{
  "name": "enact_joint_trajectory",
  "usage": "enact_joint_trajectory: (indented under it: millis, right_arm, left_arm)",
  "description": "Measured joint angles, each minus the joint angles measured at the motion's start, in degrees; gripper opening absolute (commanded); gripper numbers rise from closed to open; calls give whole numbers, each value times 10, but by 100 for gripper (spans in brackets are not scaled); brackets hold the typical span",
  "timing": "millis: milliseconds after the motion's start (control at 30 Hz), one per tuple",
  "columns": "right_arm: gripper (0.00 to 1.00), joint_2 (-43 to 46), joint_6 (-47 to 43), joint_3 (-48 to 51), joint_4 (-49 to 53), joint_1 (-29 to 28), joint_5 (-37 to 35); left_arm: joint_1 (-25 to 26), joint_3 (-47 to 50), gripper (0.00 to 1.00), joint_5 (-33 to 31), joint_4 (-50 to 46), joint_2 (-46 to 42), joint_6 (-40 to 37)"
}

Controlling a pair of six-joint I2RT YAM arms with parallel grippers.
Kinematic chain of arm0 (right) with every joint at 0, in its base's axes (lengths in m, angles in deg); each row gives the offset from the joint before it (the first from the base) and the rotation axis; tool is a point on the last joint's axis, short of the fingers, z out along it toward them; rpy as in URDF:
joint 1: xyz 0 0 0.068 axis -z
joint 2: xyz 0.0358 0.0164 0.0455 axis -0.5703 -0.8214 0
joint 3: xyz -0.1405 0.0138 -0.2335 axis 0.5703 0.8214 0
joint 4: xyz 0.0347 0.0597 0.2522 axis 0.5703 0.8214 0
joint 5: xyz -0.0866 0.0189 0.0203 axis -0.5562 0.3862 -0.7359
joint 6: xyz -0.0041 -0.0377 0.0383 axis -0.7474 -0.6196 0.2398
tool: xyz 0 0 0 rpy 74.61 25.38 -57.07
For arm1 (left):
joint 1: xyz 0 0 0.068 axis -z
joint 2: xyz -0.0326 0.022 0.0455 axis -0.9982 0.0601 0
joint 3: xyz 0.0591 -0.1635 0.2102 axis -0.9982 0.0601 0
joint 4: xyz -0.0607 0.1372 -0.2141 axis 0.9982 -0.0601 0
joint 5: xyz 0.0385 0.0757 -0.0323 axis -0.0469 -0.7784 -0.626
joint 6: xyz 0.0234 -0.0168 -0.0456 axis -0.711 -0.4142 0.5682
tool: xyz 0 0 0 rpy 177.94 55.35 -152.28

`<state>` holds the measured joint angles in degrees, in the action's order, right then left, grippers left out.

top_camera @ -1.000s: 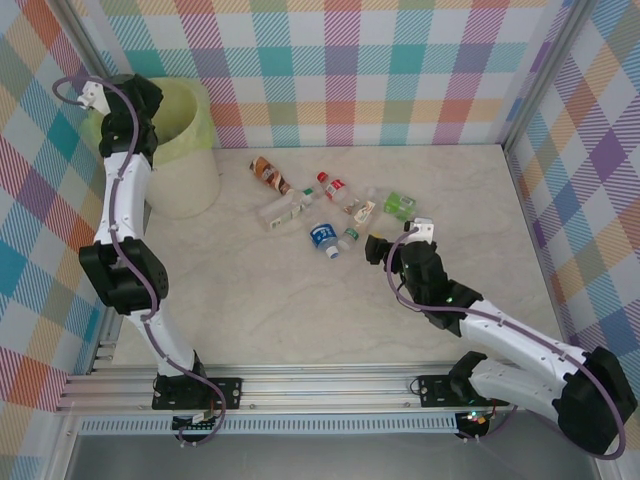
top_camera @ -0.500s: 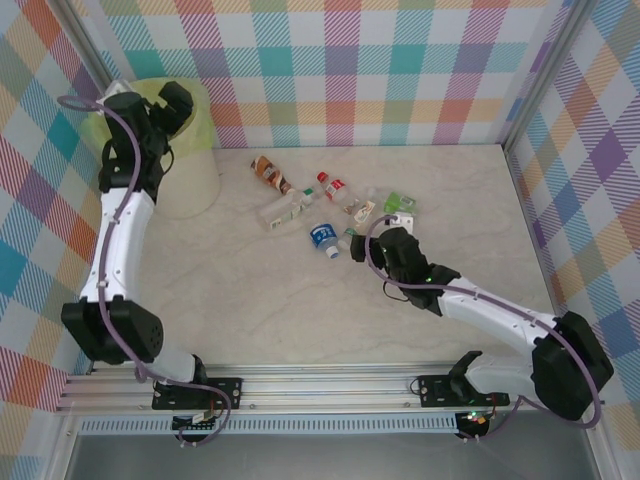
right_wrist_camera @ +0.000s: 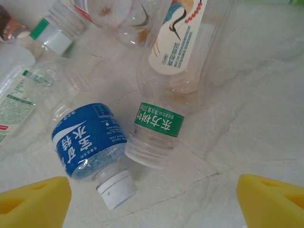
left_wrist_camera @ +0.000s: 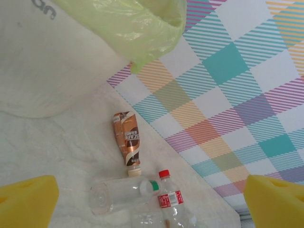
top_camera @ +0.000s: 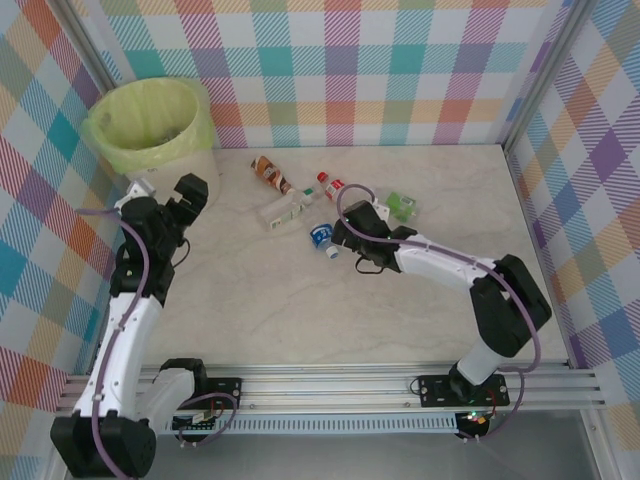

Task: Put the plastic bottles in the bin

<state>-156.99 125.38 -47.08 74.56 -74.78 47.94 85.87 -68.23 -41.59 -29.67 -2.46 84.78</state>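
Several plastic bottles lie in a cluster at the middle back of the table: a brown one (top_camera: 267, 172), a clear one (top_camera: 285, 209), a red-capped one (top_camera: 332, 186), a blue-labelled one (top_camera: 320, 237) and a green one (top_camera: 401, 205). My right gripper (top_camera: 342, 238) hangs open just right of the blue-labelled bottle (right_wrist_camera: 88, 142); that bottle's white cap and the neck of a green-banded bottle (right_wrist_camera: 161, 121) lie between its yellow fingers (right_wrist_camera: 33, 202). The left gripper (top_camera: 192, 192) is open and empty, below the bin (top_camera: 150, 120) and left of the brown bottle (left_wrist_camera: 128, 142).
Checked walls close the table at the back and both sides. The bin's white wall (left_wrist_camera: 42, 66) and its yellow-green bag (left_wrist_camera: 137, 28) stand close behind the left gripper (left_wrist_camera: 149, 192). Bare marble tabletop (top_camera: 300, 310) spreads in front of the bottles.
The left arm has swung from over the bin to a spot in front of it. The right gripper has moved left and forward onto the blue-labelled and green-banded bottles.
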Motion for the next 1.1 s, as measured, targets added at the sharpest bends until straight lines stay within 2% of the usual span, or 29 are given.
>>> enact_joint_trajectory:
  millis: [300, 567, 867, 1100]
  right_arm:
    - [79, -91, 34, -54, 18, 37, 63]
    - [72, -151, 32, -83, 17, 50, 71]
    - [55, -180, 2, -94, 16, 51, 39]
    - [36, -181, -33, -87, -4, 51, 29]
  left_arm:
    - [-2, 26, 100, -17, -100, -70, -33]
    - [-2, 64, 100, -17, -103, -63, -32]
    - [-2, 66, 100, -16, -103, -49, -32]
    - [-2, 66, 100, -3, -103, -44, -33]
